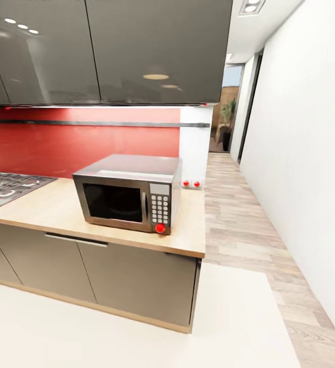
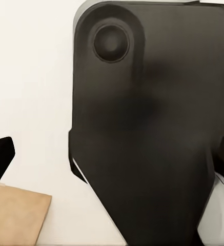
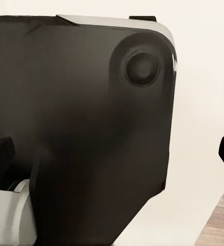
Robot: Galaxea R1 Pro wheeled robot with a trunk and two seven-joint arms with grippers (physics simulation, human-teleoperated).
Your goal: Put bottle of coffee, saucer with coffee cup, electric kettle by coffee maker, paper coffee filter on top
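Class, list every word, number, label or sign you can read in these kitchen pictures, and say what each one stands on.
None can be read.
Microwave keypad: rows of small pale buttons, markings too small and blurred to read.
Countertop, red wall and cabinets: no text.

A dark robot body panel [image 2: 142, 128] — pale floor [image 2: 29, 92] beside it.

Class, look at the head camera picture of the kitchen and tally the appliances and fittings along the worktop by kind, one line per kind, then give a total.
Silver boxy microwave oven: 1
Silver gas hob with metal grates: 1
Round red wall knobs: 2
Long metal cabinet handle: 1
Total: 5
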